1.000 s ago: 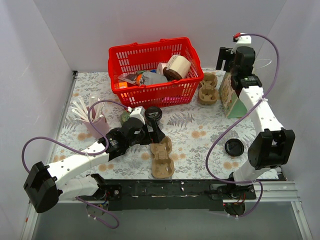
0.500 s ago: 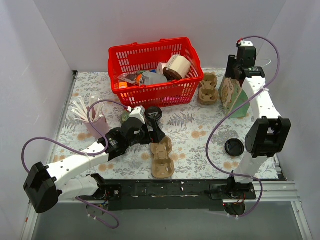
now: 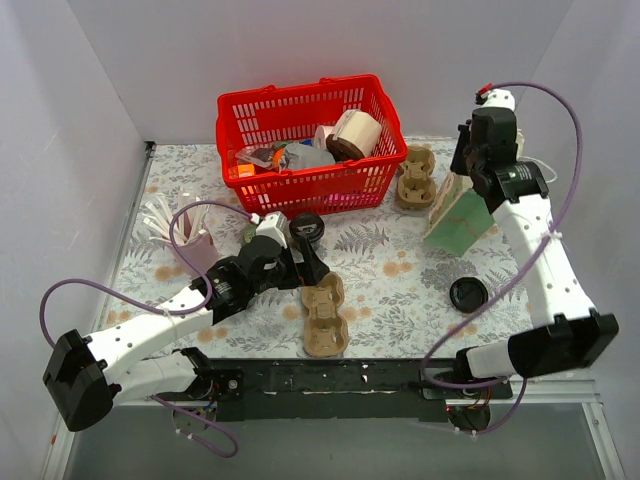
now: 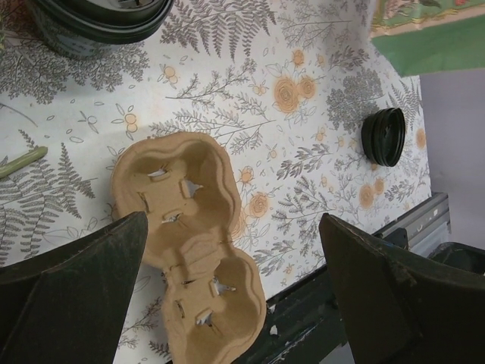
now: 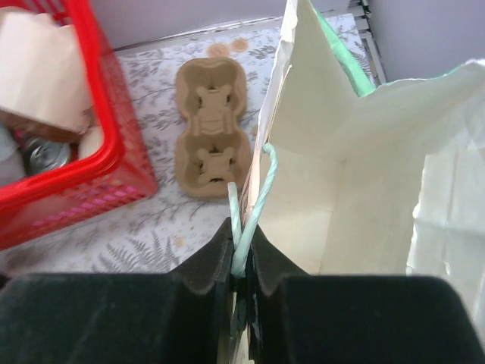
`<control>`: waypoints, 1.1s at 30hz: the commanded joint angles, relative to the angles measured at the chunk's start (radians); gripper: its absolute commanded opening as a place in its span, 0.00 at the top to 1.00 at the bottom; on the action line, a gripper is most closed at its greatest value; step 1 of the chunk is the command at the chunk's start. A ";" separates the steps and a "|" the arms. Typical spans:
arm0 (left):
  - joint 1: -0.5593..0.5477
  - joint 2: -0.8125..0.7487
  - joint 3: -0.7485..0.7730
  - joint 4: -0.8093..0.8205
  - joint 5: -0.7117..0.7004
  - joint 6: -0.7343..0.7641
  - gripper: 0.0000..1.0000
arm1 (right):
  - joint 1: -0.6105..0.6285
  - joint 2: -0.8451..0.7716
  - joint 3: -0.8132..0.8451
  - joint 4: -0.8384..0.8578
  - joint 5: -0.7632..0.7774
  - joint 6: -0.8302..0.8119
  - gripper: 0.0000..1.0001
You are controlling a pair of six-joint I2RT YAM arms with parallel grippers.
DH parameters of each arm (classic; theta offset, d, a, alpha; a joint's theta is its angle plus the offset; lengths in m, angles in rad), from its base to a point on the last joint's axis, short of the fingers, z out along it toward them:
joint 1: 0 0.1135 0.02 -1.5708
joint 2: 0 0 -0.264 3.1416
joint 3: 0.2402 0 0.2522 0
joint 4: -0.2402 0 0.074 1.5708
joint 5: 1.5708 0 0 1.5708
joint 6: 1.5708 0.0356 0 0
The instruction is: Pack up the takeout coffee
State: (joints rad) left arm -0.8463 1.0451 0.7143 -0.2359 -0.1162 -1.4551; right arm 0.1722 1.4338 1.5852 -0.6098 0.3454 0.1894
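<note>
One red basket, far edge of table. One paper bag, far right corner, tilted, mouth up, handle pinched in right gripper. Two cup carriers, long axes near-to-far; left gripper wide over near carrier. One black lid.

Plain white walls box in the scene: the right wall close beside the right claw, the back wall behind it, the left wall well off. The table under the claw wears a fern-and-flower print. Light is even, shadows soft.
</note>
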 commanded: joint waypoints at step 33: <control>0.006 -0.079 -0.042 -0.241 -0.008 -0.134 0.02 | 0.785 -0.352 -0.298 0.097 0.339 0.022 0.26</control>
State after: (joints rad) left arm -0.8463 1.0214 0.6605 -0.4706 -0.1352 -1.6009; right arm 0.9554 1.2064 1.3128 -0.6975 0.6395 0.4812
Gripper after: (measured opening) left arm 0.981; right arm 0.706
